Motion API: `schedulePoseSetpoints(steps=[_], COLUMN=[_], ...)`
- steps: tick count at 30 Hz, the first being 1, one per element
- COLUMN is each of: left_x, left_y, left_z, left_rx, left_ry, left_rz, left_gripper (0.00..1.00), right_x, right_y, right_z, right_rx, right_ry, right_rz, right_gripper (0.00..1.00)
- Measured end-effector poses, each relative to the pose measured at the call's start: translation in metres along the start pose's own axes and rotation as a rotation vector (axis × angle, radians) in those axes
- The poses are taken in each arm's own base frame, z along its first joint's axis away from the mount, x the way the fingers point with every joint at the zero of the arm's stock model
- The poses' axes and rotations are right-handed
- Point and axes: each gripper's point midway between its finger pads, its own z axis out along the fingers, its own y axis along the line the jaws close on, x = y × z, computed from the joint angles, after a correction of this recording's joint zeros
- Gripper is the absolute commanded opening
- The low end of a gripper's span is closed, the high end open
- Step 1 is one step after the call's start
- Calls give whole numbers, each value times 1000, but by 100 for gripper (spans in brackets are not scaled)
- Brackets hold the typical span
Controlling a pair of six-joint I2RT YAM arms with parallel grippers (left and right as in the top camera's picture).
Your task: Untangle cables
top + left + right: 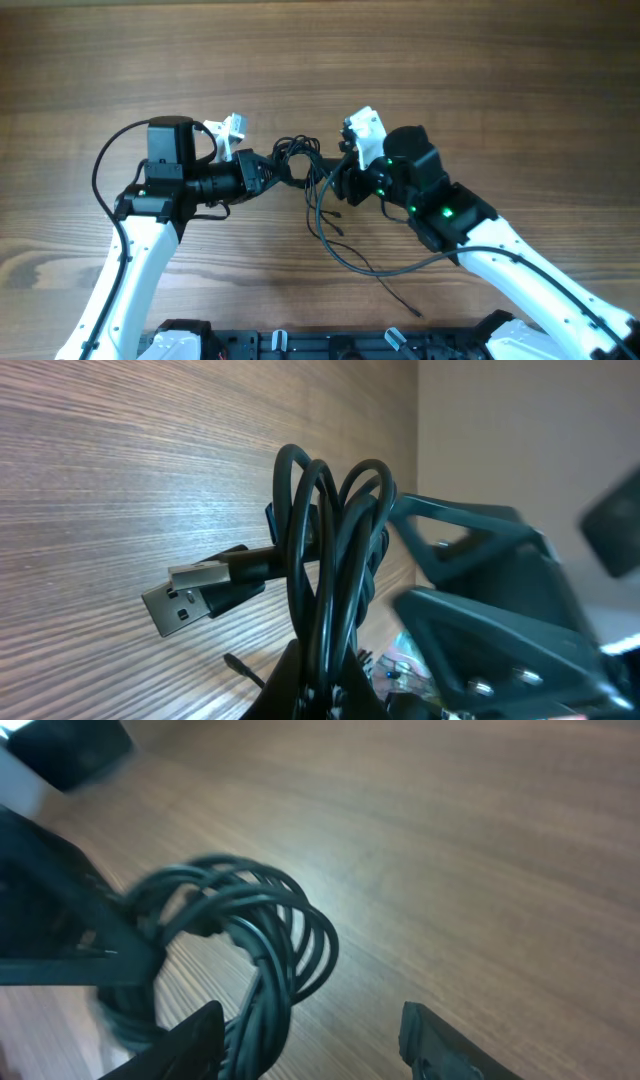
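The left pincer [275,172] is clamped shut on the cables [295,158], holding the knotted bundle at the middle of the desk [480,70] with the loops standing out to the right of its tip. In the left wrist view several black loops rise from between its jaws, packed side by side, and two USB plugs [185,600] with silver shells jut out to the left of them, above the wood grain. The right pincer [337,180] faces the left one from the right, with the bundle between the two. Its jaws stand apart. In the right wrist view its two fingers [195,1040] show at the near edge with a wide gap between them; the coil of cords lies against the left one and reaches partly into the gap, while the other finger is clear of it. Whether the cords touch that left finger cannot be told through the blur. From the bundle loose strands trail toward the near side of the desk, curving right beneath the right arm, and one thin end lies near the front edge.
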Motion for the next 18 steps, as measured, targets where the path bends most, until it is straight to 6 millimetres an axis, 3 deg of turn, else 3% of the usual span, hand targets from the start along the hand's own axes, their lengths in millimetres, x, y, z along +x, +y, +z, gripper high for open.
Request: schedulePoseSetpoints(steps=[3, 7, 11, 15, 18], left_x=[5, 17, 20, 19, 18], left_y=[-4, -12, -13, -11, -9], left_z=[4, 13, 18, 18, 18], left_rx=[6, 20, 5, -7, -21], left_ry=[22, 64, 72, 66, 58], left_rz=[12, 41, 56, 57, 57], left_gripper=[4, 4, 4, 4, 4], right_x=[7, 9, 9, 9, 9], right_y=[1, 4, 6, 6, 6], right_z=[7, 10, 10, 10, 10], right_rx=[-13, -33, -46, -45, -43], right_ry=[24, 29, 32, 32, 32], right_rz=[4, 8, 11, 10, 7], right_gripper=[53, 39, 37, 44, 63])
